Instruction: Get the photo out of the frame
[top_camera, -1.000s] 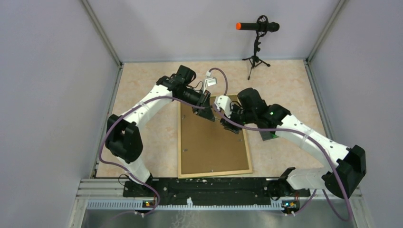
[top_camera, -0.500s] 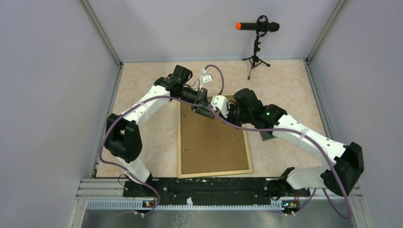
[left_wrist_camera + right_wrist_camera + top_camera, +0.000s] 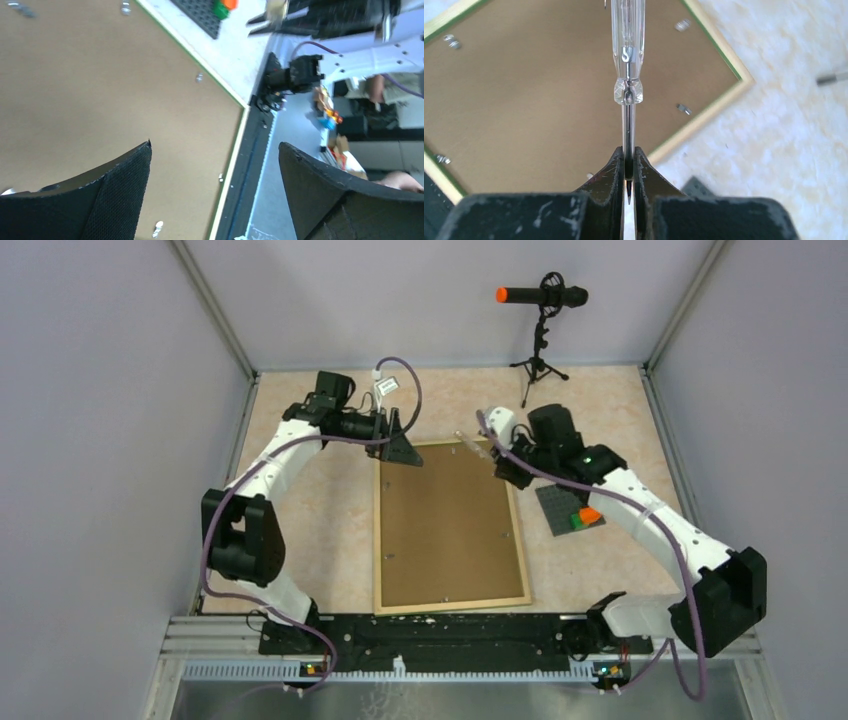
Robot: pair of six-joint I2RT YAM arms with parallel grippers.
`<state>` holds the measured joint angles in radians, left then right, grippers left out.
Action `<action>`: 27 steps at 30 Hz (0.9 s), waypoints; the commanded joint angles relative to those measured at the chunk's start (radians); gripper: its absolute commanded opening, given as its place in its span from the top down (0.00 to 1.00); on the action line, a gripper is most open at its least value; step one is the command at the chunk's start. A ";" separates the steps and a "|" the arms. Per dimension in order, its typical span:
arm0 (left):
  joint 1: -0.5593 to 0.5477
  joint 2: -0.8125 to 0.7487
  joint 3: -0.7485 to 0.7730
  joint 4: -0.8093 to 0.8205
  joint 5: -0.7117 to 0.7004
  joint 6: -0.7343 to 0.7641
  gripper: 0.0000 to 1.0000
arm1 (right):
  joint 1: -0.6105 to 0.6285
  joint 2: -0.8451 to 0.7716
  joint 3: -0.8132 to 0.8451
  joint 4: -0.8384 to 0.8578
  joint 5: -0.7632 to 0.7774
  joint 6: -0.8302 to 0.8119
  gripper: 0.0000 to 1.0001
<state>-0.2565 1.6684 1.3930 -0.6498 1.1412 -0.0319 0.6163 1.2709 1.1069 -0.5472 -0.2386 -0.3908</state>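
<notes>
**Left:** my left gripper (image 3: 403, 448) hangs over the far left corner of the frame (image 3: 450, 530). Its fingers (image 3: 120, 195) are spread wide with nothing between them.

**Centre:** the frame lies flat on the table (image 3: 320, 490) between my two arms, with its brown back facing up. It has a light wood edge all round, and the wrist views show a thin green line along that edge. Small metal clips (image 3: 683, 108) sit near the border of the back. The photo does not show from this side.

**Right:** my right gripper (image 3: 628, 162) is clamped on the metal shaft of a screwdriver (image 3: 628, 45). The clear handle points out over the frame's far right corner.

**Far right:** a grey baseplate (image 3: 560, 505) carrying orange and green bricks (image 3: 588, 516) lies on the table near the frame's right edge.
</notes>
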 commanded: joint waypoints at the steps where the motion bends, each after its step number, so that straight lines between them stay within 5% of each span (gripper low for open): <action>1: 0.041 -0.102 -0.021 0.012 -0.115 0.066 0.01 | -0.176 -0.009 0.005 -0.020 -0.104 0.070 1.00; 9: 0.048 -0.226 -0.134 0.014 -0.260 0.174 0.01 | -0.439 0.012 -0.161 -0.105 -0.118 0.044 1.00; 27: 0.049 -0.239 -0.181 0.011 -0.298 0.204 0.01 | -0.432 0.226 -0.277 0.023 -0.118 0.040 1.00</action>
<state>-0.2073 1.4509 1.2209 -0.6567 0.8444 0.1555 0.1764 1.4750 0.8246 -0.6056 -0.3450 -0.3626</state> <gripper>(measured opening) 0.987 0.030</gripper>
